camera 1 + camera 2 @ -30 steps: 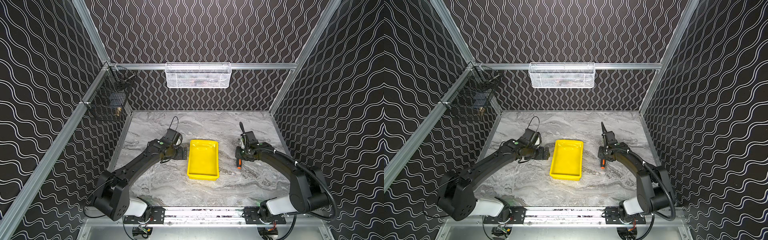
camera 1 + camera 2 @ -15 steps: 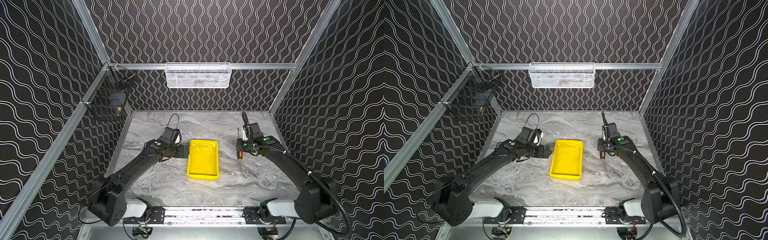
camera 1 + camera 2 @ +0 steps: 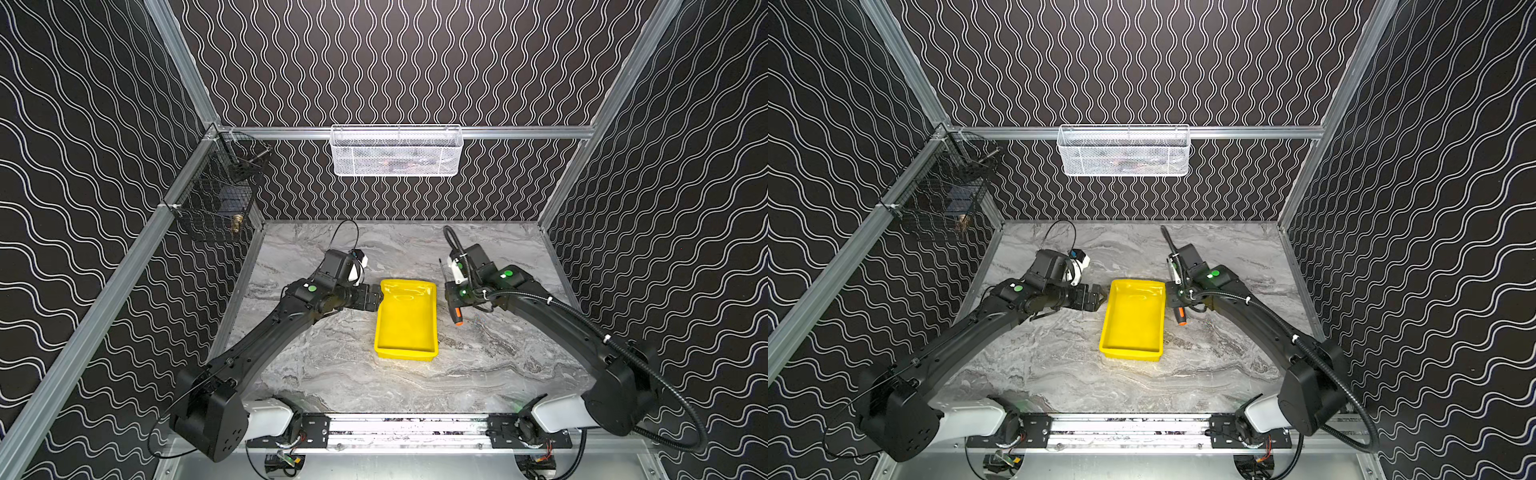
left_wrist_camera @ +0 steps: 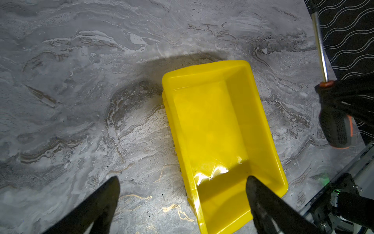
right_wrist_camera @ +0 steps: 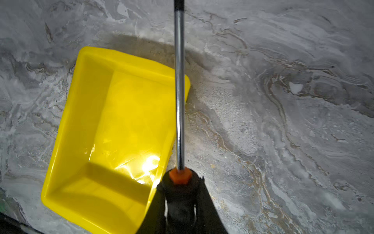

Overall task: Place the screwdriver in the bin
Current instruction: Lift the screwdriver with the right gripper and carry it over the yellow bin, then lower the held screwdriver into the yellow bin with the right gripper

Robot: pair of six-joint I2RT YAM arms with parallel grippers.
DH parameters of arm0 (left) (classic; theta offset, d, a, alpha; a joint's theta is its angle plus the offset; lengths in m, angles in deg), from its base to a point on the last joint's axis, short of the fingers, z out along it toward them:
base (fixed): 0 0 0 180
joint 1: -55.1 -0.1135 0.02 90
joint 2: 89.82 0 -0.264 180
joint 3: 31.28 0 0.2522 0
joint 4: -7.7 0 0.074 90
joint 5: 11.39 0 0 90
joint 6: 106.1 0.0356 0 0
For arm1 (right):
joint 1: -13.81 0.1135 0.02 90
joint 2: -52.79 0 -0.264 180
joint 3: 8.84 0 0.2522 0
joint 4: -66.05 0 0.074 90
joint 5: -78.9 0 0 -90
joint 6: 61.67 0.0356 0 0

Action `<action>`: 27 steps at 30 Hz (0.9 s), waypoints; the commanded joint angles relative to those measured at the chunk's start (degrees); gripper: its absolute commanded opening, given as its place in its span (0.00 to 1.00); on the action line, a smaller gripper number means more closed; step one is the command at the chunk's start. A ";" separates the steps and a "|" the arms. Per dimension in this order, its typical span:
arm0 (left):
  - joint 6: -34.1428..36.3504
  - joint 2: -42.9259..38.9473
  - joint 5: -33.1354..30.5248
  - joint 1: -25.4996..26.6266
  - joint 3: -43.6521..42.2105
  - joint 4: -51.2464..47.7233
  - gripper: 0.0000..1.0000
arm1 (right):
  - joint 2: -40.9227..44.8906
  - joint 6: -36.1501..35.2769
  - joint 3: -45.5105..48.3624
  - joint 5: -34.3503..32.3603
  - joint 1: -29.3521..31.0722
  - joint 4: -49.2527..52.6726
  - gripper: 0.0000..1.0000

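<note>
Gripped the screwdriver (image 5: 179, 101) by its black-and-orange handle in the right jaws, shut tight on it, shaft running along the right wall of the yellow bin (image 5: 125, 113) and apparently clear of the marble desk (image 5: 283, 141). Had the left jaws spread wide and empty at the bin's opposite side, one finger (image 4: 263, 202) over a corner, contact impossible to tell. Looked like the carry step, tool just beside the bin, not yet above it: next called for a short sideways shift over it, a lowering, then a release.
</note>
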 commanded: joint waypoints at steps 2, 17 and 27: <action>0.87 -1.27 0.95 0.08 -0.29 2.87 0.99 | -1.52 1.07 -1.36 -1.41 2.52 0.66 0.08; -1.15 -2.01 2.10 0.07 -0.77 5.21 0.99 | -7.06 1.17 -0.58 1.15 4.83 -2.81 0.08; -1.18 -2.70 -0.16 0.07 -0.79 4.23 0.99 | -9.56 1.48 -2.30 2.99 6.13 -3.76 0.08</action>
